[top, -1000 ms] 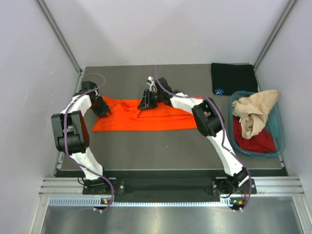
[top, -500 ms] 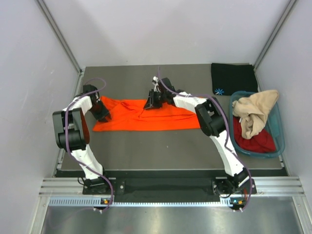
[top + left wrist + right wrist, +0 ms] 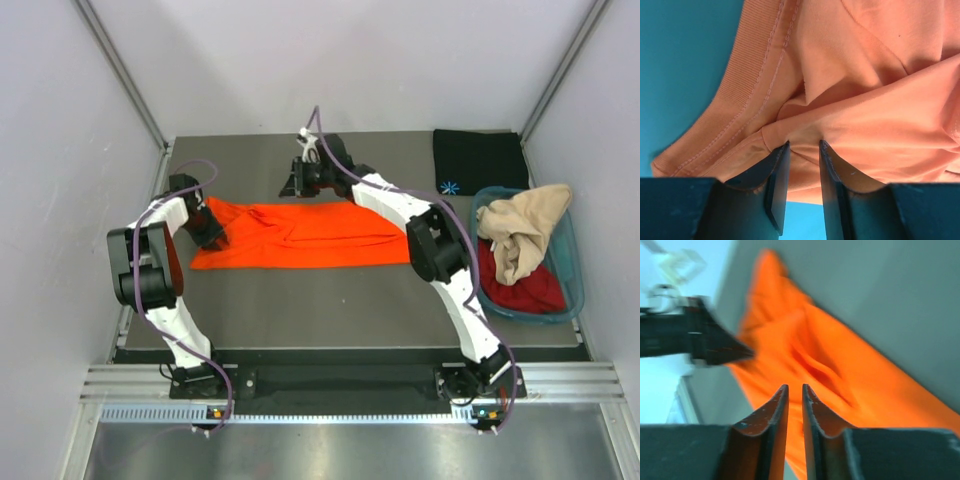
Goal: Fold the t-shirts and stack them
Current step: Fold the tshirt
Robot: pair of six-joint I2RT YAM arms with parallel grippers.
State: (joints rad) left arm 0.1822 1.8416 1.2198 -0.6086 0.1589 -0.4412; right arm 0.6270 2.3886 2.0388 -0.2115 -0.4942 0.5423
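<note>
Orange shirt point(image 3: 310, 240) lay mid-fold, touched at one end by the part-open left claw point(image 3: 802, 146); the right claw point(image 3: 794, 387), pressed together and empty, likely needed a fresh grip next.

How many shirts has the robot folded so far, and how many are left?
One looks done: the black shirt lies folded flat at the back corner. The orange shirt is in hand, laid out as a long strip. The left gripper rests part open on its end, and the right gripper is shut and clear of it. Left: the beige shirt and dark red shirt, crumpled in the teal tub. Nothing is stacked yet.
</note>
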